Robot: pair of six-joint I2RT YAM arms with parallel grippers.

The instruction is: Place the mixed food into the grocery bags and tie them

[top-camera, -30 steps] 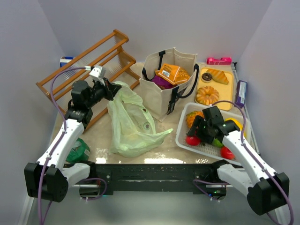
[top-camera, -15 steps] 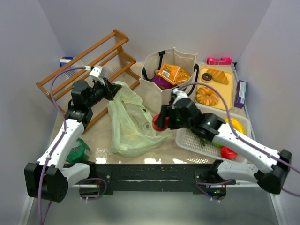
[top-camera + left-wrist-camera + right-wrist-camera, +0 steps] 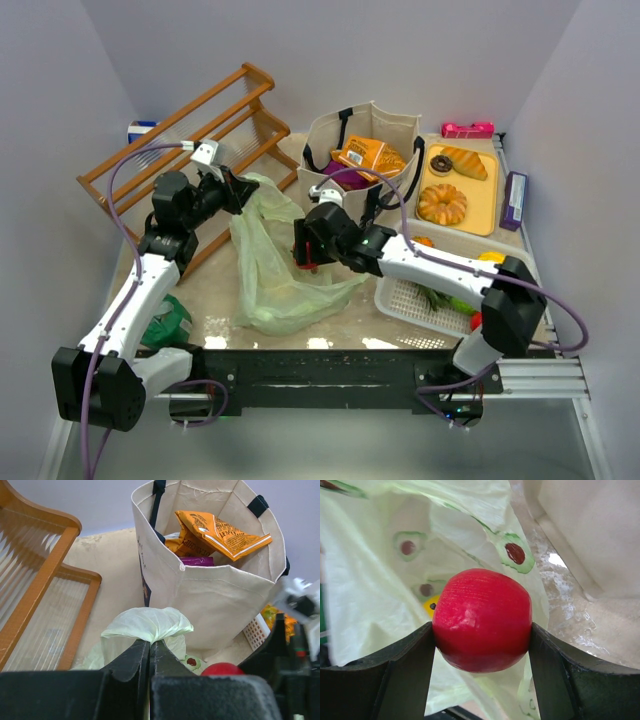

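My left gripper (image 3: 238, 195) is shut on a bunched edge of the pale green plastic bag (image 3: 275, 265) and holds it up; in the left wrist view the jaws (image 3: 149, 647) pinch that fold (image 3: 145, 625). My right gripper (image 3: 306, 250) is over the bag's right side, shut on a round red toy fruit (image 3: 481, 620), which hangs above the bag's film (image 3: 375, 590). The fruit also shows in the left wrist view (image 3: 222, 669). The beige canvas tote (image 3: 360, 195) stands upright behind, with an orange packet (image 3: 368, 155) and a purple packet (image 3: 195, 560) inside.
A white mesh basket (image 3: 408, 297) with toy fruit sits at the right front. Behind it lies a yellow tray (image 3: 488, 208) with donuts and bread. A wooden rack (image 3: 190, 130) leans at the back left. A dark green bundle (image 3: 165, 322) lies by the left arm.
My right arm has lifted the red fruit out of the mesh basket and swung left to the green bag. The left arm has stayed put, still pinching the bag.
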